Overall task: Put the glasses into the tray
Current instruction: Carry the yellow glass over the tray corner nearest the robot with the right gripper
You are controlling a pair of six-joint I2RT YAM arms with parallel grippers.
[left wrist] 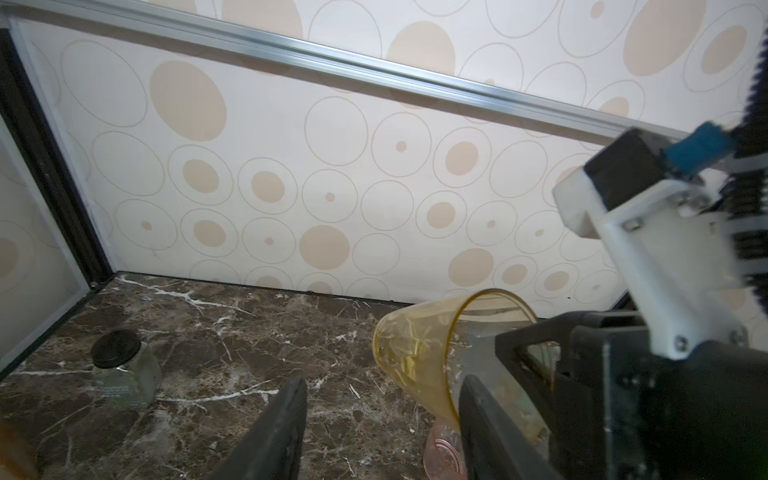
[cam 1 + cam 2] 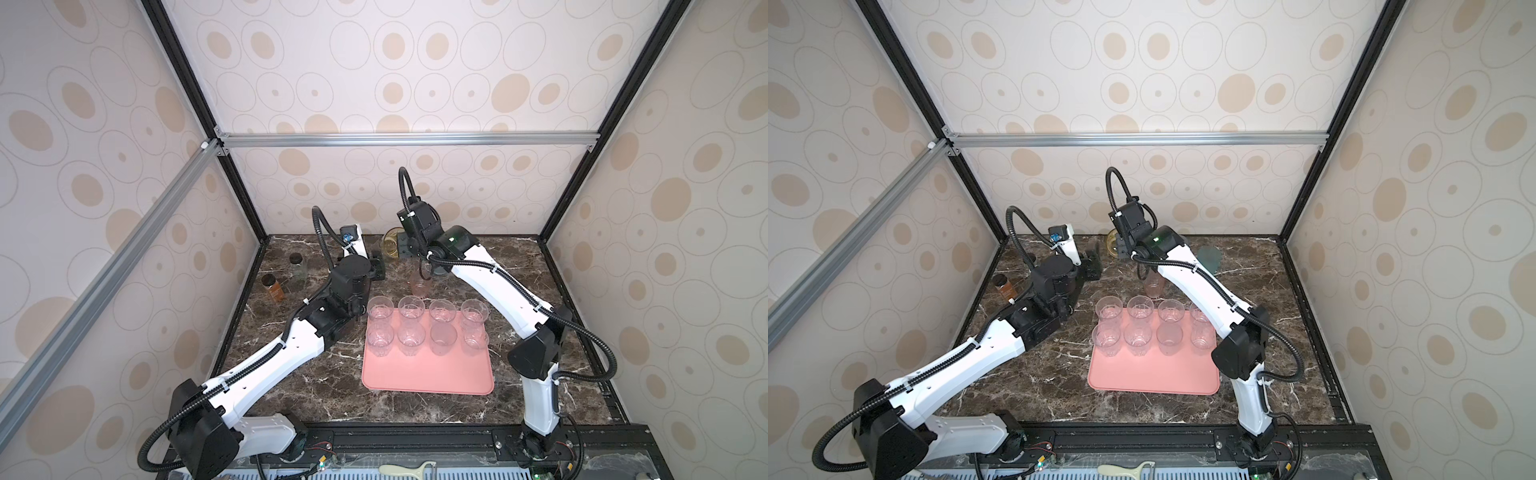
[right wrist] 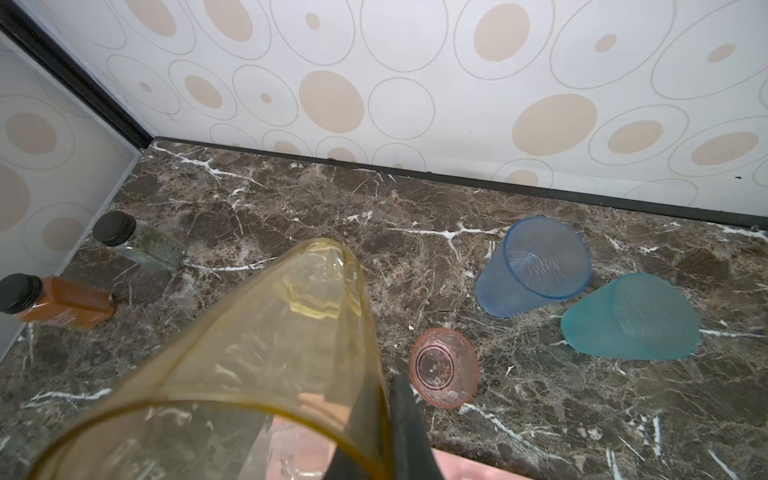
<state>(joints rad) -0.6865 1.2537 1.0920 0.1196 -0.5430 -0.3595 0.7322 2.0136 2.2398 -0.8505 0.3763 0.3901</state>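
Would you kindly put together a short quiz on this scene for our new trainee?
1. True or false: the right gripper is shut on the amber glass.
2. How many glasses stand in the tray?
3. Which one stands on the table just beyond the tray's far edge? A) the pink glass B) the amber glass C) a frosted one

Key: 1 true; 2 eight; 3 A.

Salmon-pink tray (image 2: 428, 374), amber glass (image 3: 257, 332), brown-marbled table (image 2: 324, 382)
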